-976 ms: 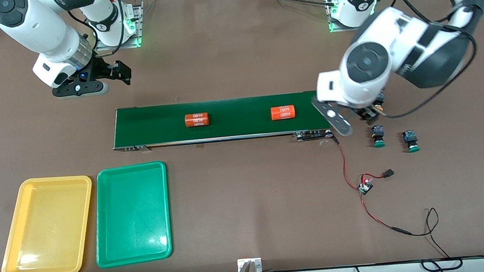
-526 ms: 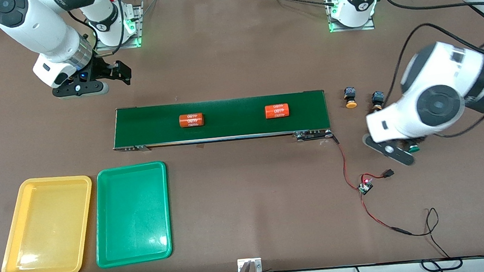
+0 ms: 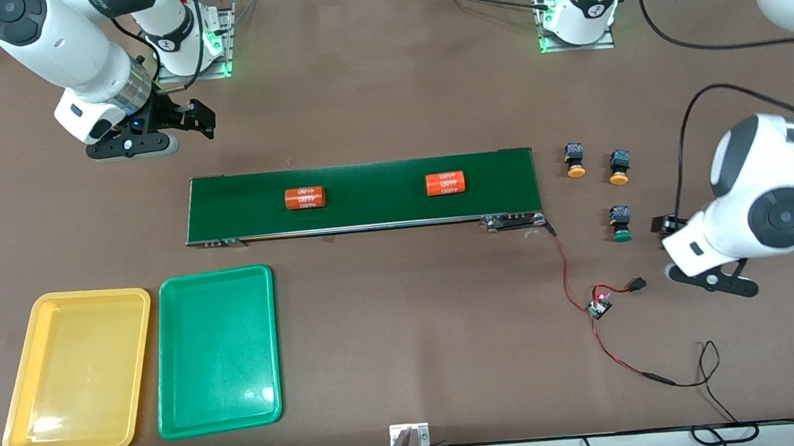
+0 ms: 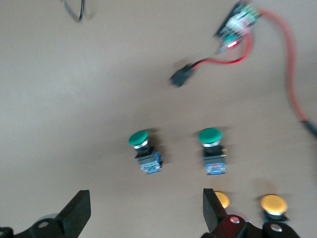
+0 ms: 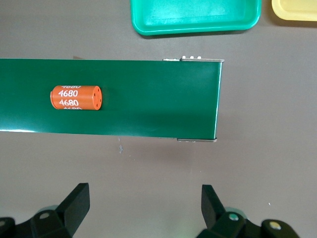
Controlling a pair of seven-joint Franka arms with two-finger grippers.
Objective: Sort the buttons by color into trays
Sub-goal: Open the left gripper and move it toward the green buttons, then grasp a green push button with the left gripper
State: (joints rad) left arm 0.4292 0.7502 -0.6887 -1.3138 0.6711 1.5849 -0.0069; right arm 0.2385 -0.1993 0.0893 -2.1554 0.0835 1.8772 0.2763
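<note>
Right now your left gripper hangs spread and empty over the green-capped push-button switches, probably lining up a pick; the yellow-capped ones lie beside them. Your right gripper waits, fingers apart, above the belt's end, with the shallow yellow plastic tray and the green one unfilled.

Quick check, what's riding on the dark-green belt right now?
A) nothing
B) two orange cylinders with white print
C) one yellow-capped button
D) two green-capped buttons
B: two orange cylinders with white print lie on the belt; every visible button sits on the table past the belt's end nearest the left arm.
</note>
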